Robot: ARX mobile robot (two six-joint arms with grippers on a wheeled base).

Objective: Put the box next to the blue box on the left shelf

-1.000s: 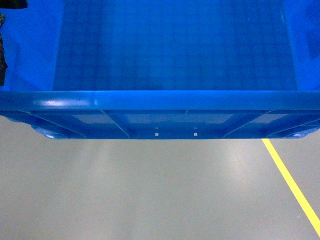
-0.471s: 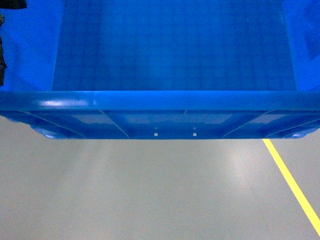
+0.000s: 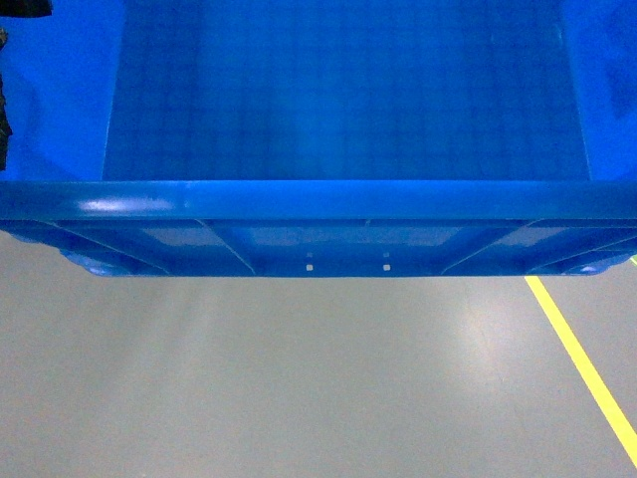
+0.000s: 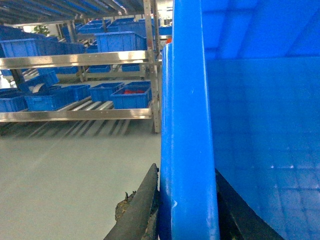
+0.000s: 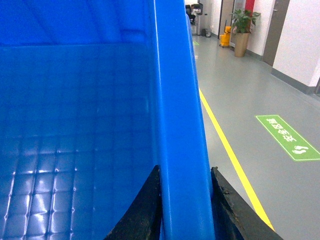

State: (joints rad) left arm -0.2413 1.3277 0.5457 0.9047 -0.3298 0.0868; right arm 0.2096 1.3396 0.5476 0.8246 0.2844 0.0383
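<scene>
The box (image 3: 328, 110) is a large bright-blue crate that fills the top half of the head view, with its grid floor and near rim (image 3: 318, 199) held above the grey floor. My left gripper (image 4: 186, 172) is shut on the box's left side rim (image 4: 189, 100), with one dark finger (image 4: 145, 200) outside and the other inside. My right gripper (image 5: 185, 170) is shut on the right side rim (image 5: 175, 100) in the same way. The left shelf and the blue box on it are in view to the left.
Steel-framed racks (image 4: 75, 60) holding small blue bins (image 4: 131, 95) stand across the floor to the left. A yellow floor line (image 3: 582, 358) runs on the right, passing a green floor sign (image 5: 287, 137). A potted plant (image 5: 243, 25) stands far ahead by the wall.
The yellow floor line has drifted slightly right beneath the box. The box sits the same in both grips.
</scene>
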